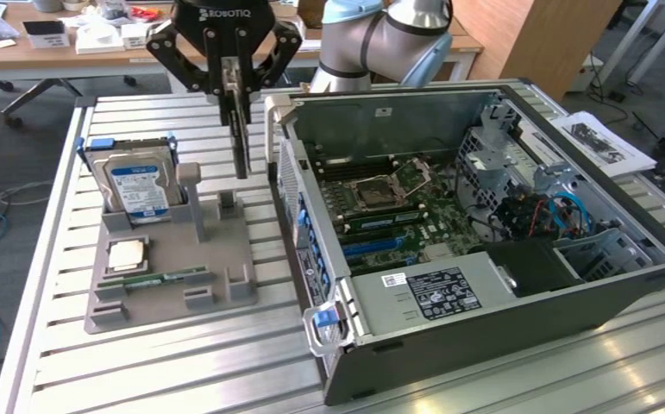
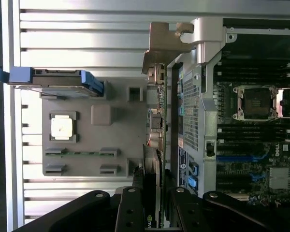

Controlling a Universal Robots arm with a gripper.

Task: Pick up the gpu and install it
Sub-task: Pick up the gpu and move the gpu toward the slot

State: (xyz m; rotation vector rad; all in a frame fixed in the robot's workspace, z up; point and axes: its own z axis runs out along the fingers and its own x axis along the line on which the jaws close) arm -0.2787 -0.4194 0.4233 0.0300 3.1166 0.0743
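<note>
In the exterior view, the arm is seen reaching down from above, with its gripper [image 1: 235, 82] pointed straight down just outside the open computer case [image 1: 608, 293], on the exterior view's left of it. The gpu [image 1: 240, 138] is clamped between the jaws and hung vertically, edge-on, so its face cannot be made out.

In the wrist view, the gpu's silvery bracket [image 2: 165, 41] is shown close beside the case wall. The held end of the board is hidden between the fingers [image 2: 130, 208].
</note>
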